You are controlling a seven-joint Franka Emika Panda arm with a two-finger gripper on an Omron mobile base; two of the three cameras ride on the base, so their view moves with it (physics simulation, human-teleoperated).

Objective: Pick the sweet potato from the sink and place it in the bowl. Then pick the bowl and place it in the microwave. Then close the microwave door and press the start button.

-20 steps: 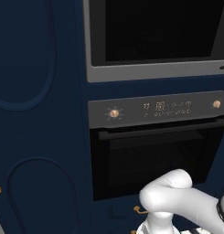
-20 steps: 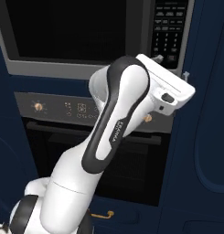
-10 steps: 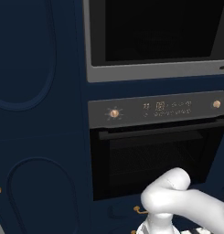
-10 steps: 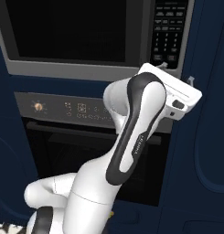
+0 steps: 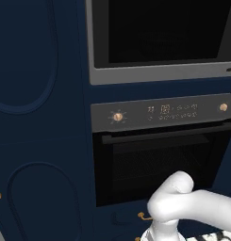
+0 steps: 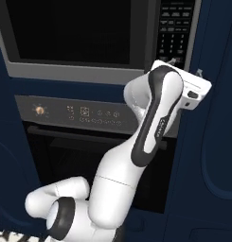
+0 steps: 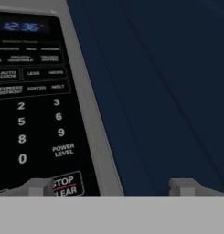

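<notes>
The microwave is set in navy cabinetry, and the microwave door, a black glass panel, lies flush and shut in its grey frame. My gripper is raised to the lower right of the keypad, close in front of it. It is open with nothing between its fingers. In the hand view my gripper straddles the panel's right edge. Its left fingertip is beside the STOP/CLEAR button, and the right one is over the navy cabinet. The sweet potato, sink and bowl are out of view.
Below the microwave is a black oven with a knobbed control strip and a bar handle. Navy cabinet panels stand to the left and right. My own arm crosses the oven front.
The arm has stretched further up and to the right, carrying the hand closer to the keypad's lower right corner. The jaws have stayed open. The base has not moved.
</notes>
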